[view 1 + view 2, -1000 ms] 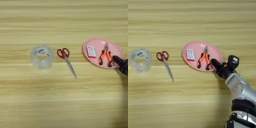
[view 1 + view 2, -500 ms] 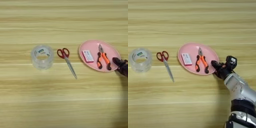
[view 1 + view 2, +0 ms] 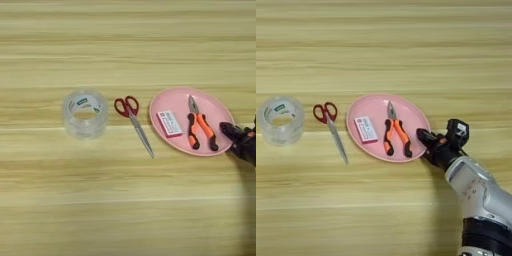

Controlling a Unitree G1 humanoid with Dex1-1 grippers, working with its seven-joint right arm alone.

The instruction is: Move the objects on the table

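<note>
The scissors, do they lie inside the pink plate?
No, the red-handled scissors lie on the bare table, between the tape roll and the pink plate, left of its rim.

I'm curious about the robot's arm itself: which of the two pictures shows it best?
The right eye view. There the silver forearm shows in large part, with the gripper at the pink plate's right rim. The left eye view catches only the gripper's black tip at the picture's right edge; the forearm is cut off.
</note>
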